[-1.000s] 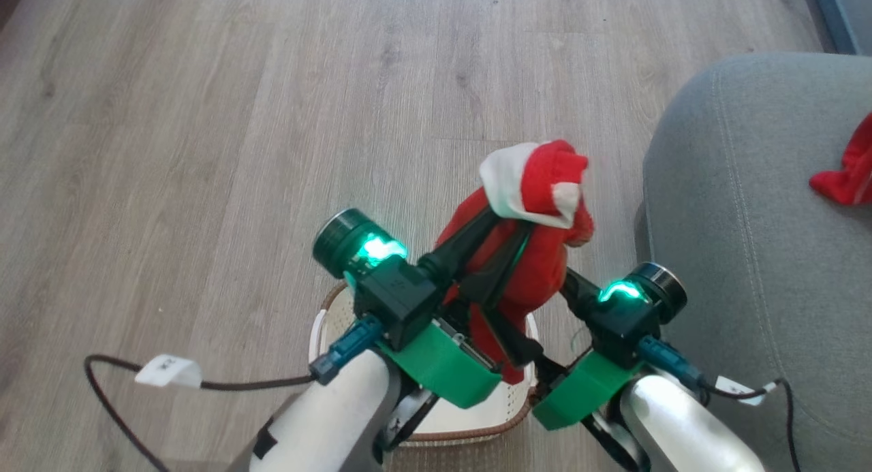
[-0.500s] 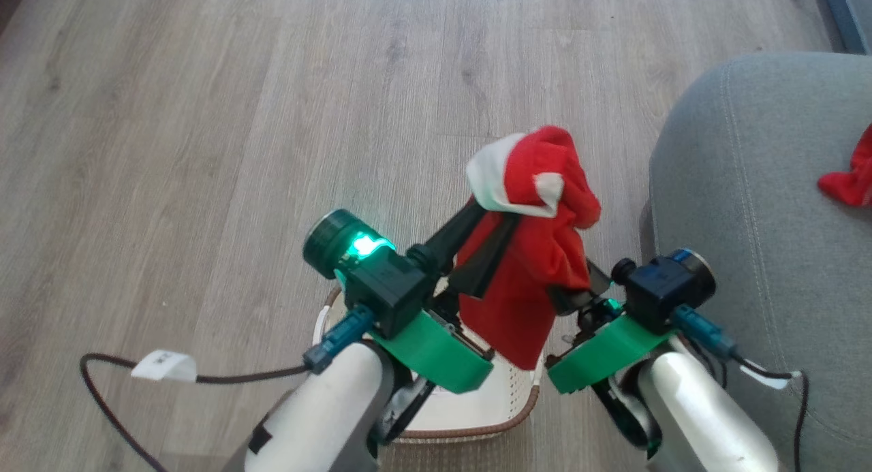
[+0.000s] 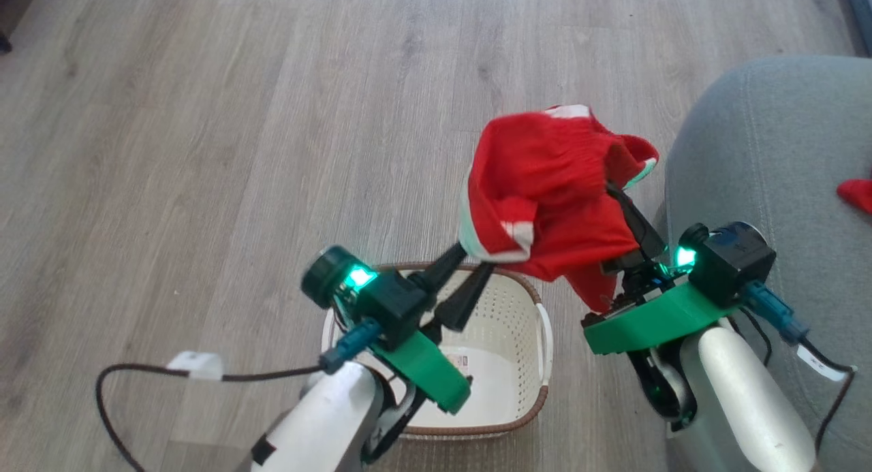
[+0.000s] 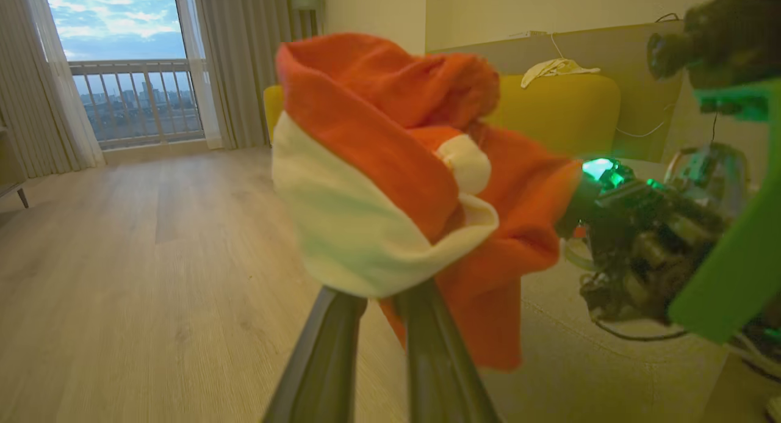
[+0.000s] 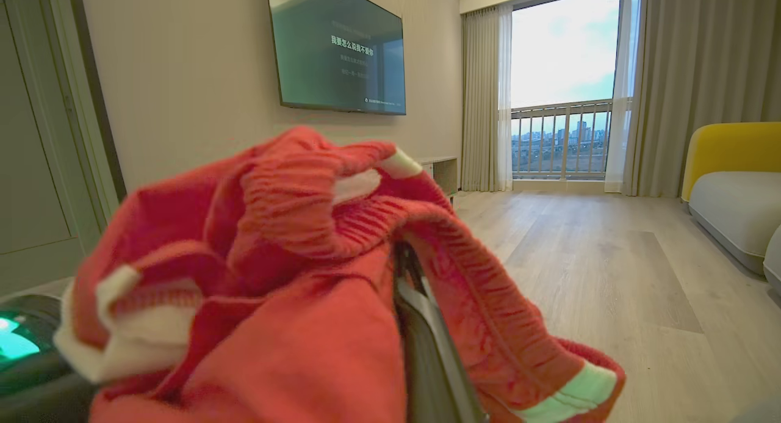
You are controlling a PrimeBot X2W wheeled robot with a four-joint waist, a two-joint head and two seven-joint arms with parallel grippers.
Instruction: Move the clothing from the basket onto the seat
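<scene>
A red garment with white trim (image 3: 552,193) hangs in the air beyond the basket, stretched between my two grippers. My left gripper (image 3: 473,254) is shut on its white hem (image 4: 360,227). My right gripper (image 3: 613,189) is shut on the ribbed red edge (image 5: 366,227), with cloth draped over its fingers (image 5: 421,331). The cream basket (image 3: 507,315) stands on the floor below my left arm, holding nothing but a paper label (image 3: 460,359). The grey seat (image 3: 770,152) rises at the right, and a second piece of red clothing (image 3: 858,194) lies on it at the frame's edge.
Wood floor (image 3: 238,152) stretches ahead and to the left. A dark cable with a white tag (image 3: 194,365) loops off my left forearm. In the wrist views a yellow armchair (image 4: 561,105), a wall screen (image 5: 338,50) and a balcony window (image 5: 561,87) stand far off.
My right gripper has shut on the garment and drawn it up and to the right, spreading it between both grippers. The head camera has shifted, and more of the basket shows.
</scene>
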